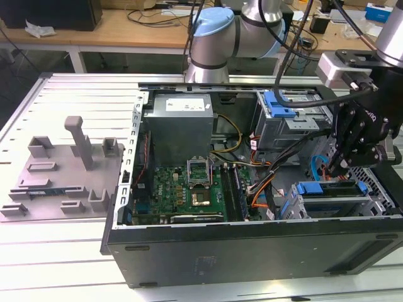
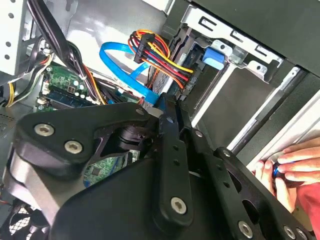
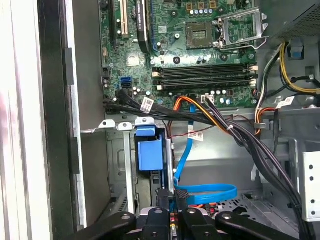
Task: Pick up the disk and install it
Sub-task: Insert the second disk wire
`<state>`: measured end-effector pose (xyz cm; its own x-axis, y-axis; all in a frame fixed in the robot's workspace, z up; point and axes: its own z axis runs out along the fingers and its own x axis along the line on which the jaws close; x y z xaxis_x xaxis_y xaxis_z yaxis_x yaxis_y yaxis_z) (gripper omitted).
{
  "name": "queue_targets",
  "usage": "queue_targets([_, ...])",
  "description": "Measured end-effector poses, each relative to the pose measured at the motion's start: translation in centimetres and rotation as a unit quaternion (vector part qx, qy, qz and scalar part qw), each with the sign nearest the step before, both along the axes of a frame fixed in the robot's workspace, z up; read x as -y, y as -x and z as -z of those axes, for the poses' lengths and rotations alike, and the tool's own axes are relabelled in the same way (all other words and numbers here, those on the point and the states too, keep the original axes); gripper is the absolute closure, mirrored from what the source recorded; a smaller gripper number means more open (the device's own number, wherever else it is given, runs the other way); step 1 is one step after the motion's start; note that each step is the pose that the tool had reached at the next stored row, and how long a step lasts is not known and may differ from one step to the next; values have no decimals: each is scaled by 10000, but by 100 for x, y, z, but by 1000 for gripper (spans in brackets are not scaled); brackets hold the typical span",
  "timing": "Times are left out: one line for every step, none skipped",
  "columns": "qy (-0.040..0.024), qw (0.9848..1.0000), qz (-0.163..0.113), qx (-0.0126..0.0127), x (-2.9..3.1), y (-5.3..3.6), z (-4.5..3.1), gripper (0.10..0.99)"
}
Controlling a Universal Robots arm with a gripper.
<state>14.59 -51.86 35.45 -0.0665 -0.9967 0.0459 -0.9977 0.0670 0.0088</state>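
So the disk (image 1: 334,194) is already sitting in its bay at the front corner of the open PC case (image 1: 252,251), blue carrier handle showing. The gripper (image 1: 332,168) hangs right over it, jaws pinched together on nothing, near the blue data cable (image 3: 205,192). I'd say press straight down, square, and keep clear of the cables. Somebody's hands hold a small device outside the case.

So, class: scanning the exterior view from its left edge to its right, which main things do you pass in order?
Grey plastic fixture → green motherboard → orange and black cable bundle → disk in its bay, with the gripper above it.
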Motion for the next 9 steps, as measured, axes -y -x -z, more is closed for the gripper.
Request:
queue_targets([0,10000,0,0,16,-2,10,925])
queue_targets([0,10000,0,0,40,-7,33,925])
queue_targets([1,10000,0,0,42,-7,36,925])
queue_targets([1,10000,0,0,46,-7,43,925])
queue_targets([0,10000,0,0,49,-7,47,925])
queue_targets([-1,10000,0,0,51,-7,50,925])
queue_targets([-1,10000,0,0,52,-7,51,925])
queue_targets([0,10000,0,0,56,-7,51,925])
queue_targets([0,10000,0,0,59,-7,51,925])
